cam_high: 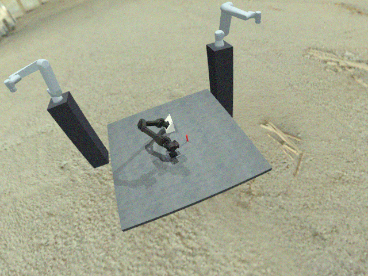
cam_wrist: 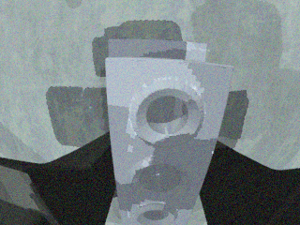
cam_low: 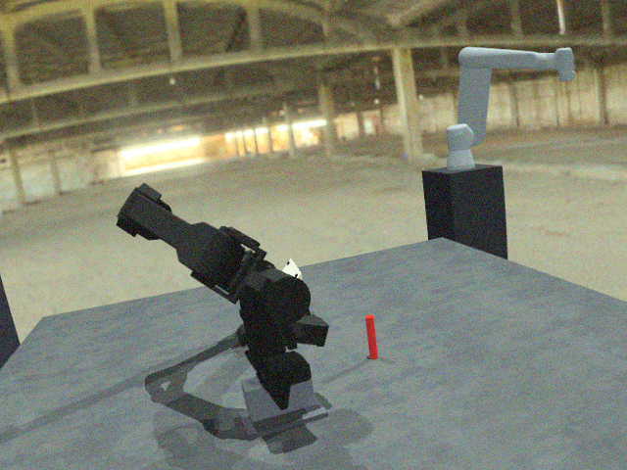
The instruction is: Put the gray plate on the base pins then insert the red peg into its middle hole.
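Observation:
The gray plate point(cam_low: 302, 393) point(cam_wrist: 123, 84) is clamped between the two fingers of my gripper point(cam_low: 284, 402) point(cam_wrist: 157, 131), which is shut on its sides. The wrist view shows the plate's holes in a line, with the middle and near ones in shadow. The base point(cam_low: 284, 423) point(cam_wrist: 141, 48) is low beneath the plate and shows past its far edge. The pins are not clearly visible, and I cannot tell whether they are in the holes or whether the plate touches the base. The red peg point(cam_high: 187, 138) point(cam_low: 371, 338) stands upright on the table, apart from the gripper.
The gray table point(cam_high: 207, 166) point(cam_low: 481, 353) carries everything. A tilted white panel point(cam_high: 170, 126) point(cam_low: 292, 269) stands behind my arm. Two pale arms point(cam_high: 47, 74) point(cam_high: 225, 23) stand on dark pillars point(cam_high: 78, 130) point(cam_high: 219, 74) beyond the table's edges.

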Motion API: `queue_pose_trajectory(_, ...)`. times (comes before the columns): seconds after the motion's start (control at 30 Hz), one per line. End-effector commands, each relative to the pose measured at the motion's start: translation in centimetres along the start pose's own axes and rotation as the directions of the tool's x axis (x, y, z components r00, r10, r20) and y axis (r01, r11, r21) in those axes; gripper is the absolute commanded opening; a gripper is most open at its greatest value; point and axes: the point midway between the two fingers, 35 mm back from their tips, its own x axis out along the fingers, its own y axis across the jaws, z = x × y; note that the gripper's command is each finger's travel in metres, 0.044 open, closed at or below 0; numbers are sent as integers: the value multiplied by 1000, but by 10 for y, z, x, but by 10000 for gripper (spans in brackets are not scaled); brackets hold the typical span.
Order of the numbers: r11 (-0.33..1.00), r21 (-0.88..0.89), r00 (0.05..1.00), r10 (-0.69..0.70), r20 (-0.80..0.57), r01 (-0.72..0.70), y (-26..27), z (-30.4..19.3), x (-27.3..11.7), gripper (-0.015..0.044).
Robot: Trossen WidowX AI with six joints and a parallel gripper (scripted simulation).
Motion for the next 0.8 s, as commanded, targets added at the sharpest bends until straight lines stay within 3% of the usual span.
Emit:
queue_pose_trajectory(0.0, 1000, -8, 1000, 5, -5, -5, 1, 0, 5, 0)
queue_pose_trajectory(0.23, 1000, 0, 1000, 1, 0, -1, 0, 0, 1, 0)
queue_pose_trajectory(0.77, 1000, 0, 1000, 1, 0, -1, 0, 0, 1, 420)
